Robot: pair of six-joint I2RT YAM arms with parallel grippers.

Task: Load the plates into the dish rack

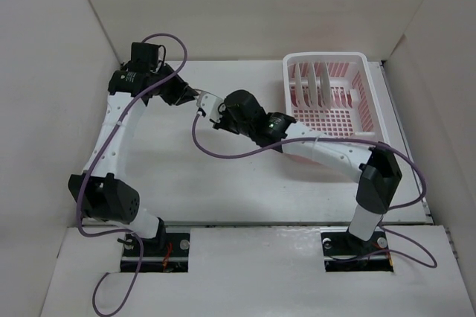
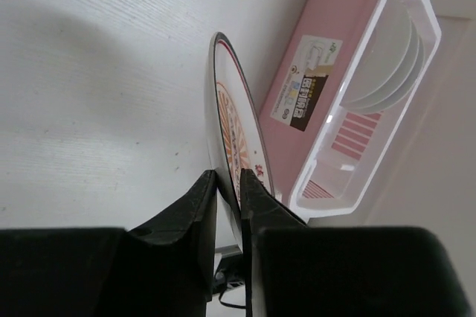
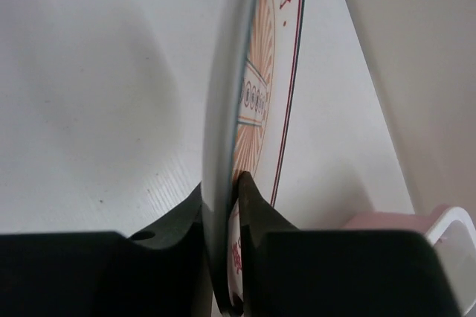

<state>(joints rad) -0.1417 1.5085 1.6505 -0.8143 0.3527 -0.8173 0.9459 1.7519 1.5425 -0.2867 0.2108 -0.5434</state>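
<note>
The sunburst plate (image 2: 236, 120) hangs on edge above the surface (image 1: 223, 183), mid-scene, left of the rack (image 1: 325, 56). The left pincer (image 2: 229, 183) and right pincer (image 3: 223, 183) both clamp its rim. Prob. a handover, since the rack sits on the right arm's side. 3 plates (image 1: 312, 82) already stand in its far slots.

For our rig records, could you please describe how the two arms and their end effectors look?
The left arm and right arm have white links, bulky black joints and loose purple cables. The left end effector and right end effector have black tapered fingers.
</note>
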